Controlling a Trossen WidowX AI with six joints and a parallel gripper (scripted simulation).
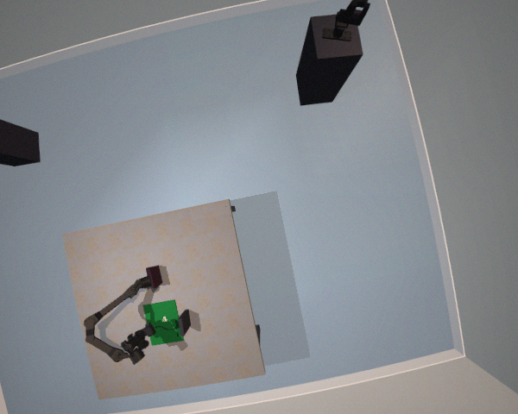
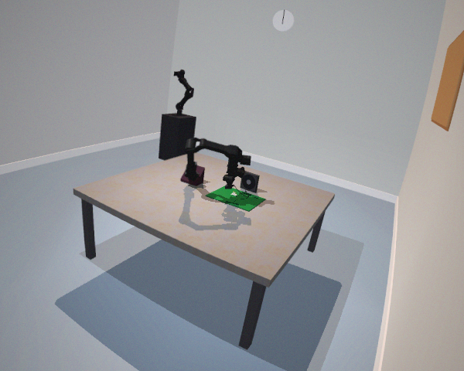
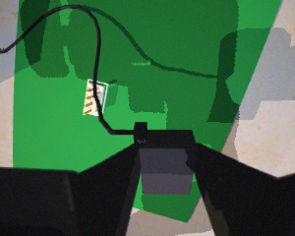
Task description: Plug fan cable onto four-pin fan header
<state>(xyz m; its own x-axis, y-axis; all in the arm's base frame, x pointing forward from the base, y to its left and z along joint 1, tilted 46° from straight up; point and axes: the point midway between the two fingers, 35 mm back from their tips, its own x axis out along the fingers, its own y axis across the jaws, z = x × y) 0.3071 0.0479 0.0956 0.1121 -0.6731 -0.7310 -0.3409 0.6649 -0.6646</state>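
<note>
1. The plug, a dark block, is clamped between the fingers of the gripper, which are closed on its sides.
2. It is off the white four-pin header, whose gold pins show in the wrist view; the plug appears to one side of it.
3. The black cable leaves the plug's side, bends, and crosses the wrist view's sight of the header before curving away.
4. Header and gripper are over the green board, which lies flat. The gap between plug and board is too small to judge.
5. The fan stands upright at the board's edge, its round hub showing in the exterior view.
6. The arm reaches round from a maroon block on the table.
7. Well apart from the table, a second arm stands on a dark pedestal.
</note>
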